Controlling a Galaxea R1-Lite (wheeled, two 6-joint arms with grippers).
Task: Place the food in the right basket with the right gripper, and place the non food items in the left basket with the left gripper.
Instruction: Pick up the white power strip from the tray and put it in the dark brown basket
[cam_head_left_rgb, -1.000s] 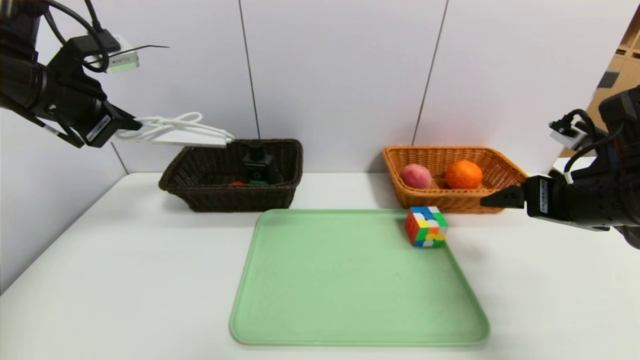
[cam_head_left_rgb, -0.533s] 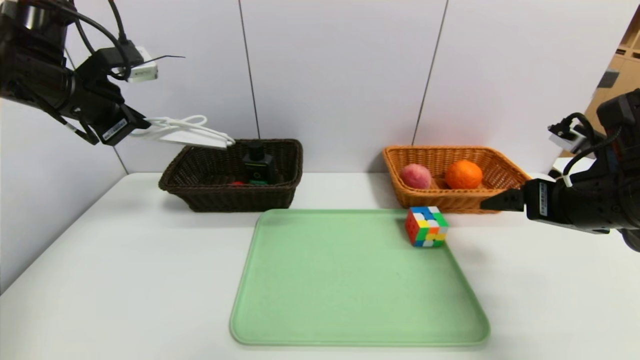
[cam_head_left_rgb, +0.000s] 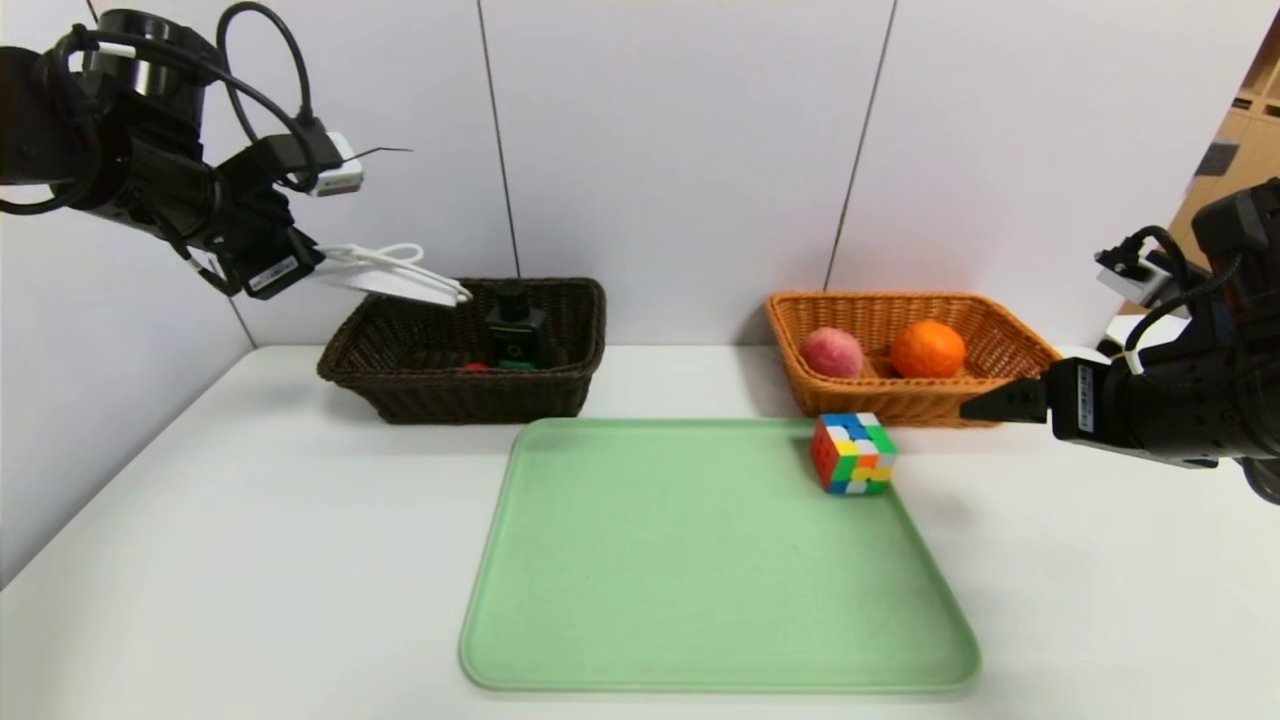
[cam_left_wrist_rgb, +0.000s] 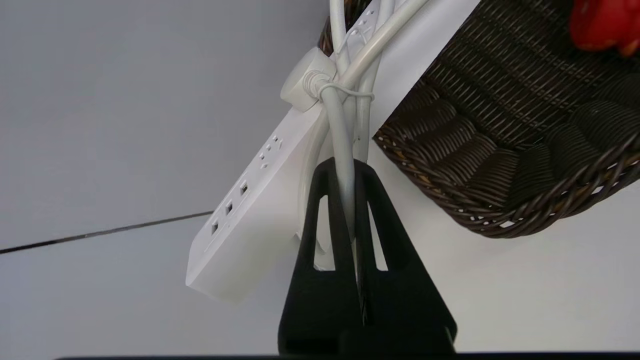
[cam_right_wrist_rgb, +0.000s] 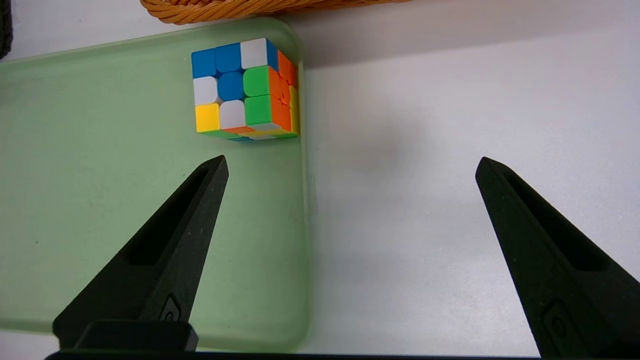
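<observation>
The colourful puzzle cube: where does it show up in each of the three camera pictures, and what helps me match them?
Head view: the puzzle cube sits on the far right corner of the green tray, just in front of the orange basket.
Left wrist view: not in it.
Right wrist view: the cube sits beyond the open right claw, at the tray's corner.
Shared landmark: the green tray's rounded corner beside the orange basket.
</observation>
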